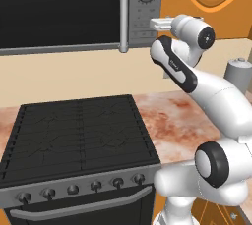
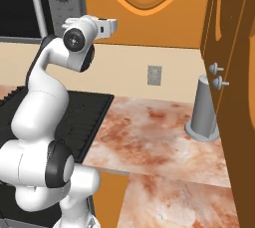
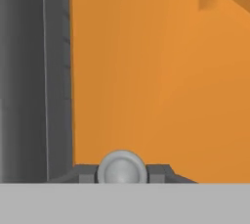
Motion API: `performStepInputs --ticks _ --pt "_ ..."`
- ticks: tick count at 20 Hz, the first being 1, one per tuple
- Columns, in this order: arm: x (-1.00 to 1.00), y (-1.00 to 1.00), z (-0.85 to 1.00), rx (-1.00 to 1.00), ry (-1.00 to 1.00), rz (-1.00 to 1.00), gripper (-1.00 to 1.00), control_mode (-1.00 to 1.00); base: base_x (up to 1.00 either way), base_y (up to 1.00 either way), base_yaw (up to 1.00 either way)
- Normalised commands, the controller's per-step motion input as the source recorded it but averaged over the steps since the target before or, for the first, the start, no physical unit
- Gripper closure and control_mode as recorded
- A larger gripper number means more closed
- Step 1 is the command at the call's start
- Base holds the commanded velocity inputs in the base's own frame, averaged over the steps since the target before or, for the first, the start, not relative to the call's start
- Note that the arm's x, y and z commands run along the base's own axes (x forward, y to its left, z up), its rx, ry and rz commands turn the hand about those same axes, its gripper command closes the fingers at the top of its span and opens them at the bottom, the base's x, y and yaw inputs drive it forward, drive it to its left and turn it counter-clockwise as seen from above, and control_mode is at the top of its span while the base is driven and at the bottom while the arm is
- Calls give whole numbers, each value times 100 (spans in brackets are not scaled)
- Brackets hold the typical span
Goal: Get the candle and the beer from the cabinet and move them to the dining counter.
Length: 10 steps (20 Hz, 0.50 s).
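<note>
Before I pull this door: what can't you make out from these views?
- Candle and beer: behind the closed cabinet door.
- Gripper: in the hand view its tips flank the round grey knob; whether they actually pinch it is unclear.
- Cabinet door: the base views' top edges cut it off.
</note>
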Motion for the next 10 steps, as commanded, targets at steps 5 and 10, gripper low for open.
performStepInputs --ticks 5,10 --pt "0 -12 0 0 0 0 100 -100 0 0 0" --pt "-1 -23 0 0 0 0 100 -100 0 0 0"
